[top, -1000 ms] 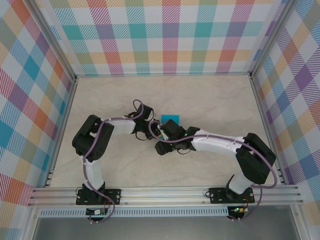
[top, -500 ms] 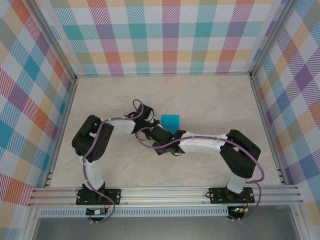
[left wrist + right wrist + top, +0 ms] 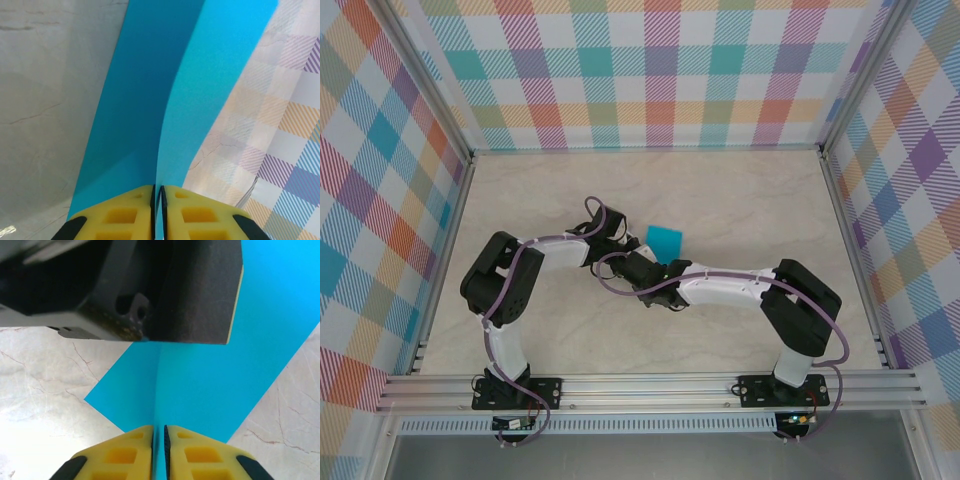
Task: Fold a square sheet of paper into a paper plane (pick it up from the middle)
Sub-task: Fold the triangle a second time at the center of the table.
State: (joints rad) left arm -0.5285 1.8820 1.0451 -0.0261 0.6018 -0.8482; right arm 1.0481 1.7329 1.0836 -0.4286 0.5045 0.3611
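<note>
The pale marbled desk (image 3: pixel 740 200) sits inside plaid walls (image 3: pixel 650 70). Both arms reach toward its middle: the left arm (image 3: pixel 535 255) bends in from the left, and the right arm (image 3: pixel 740 285) stretches across from the right. Where they meet is the square sheet of paper (image 3: pixel 665 238) — teal-blue, bent along a lengthwise fold. The left tool (image 3: pixel 158 192) is clamped on that fold, its yellow pads (image 3: pixel 125 215) pressed together with the paper edge between them. The right tool (image 3: pixel 159 432) pinches the same sheet — pads closed on it, just beside the left tool's black body.
</note>
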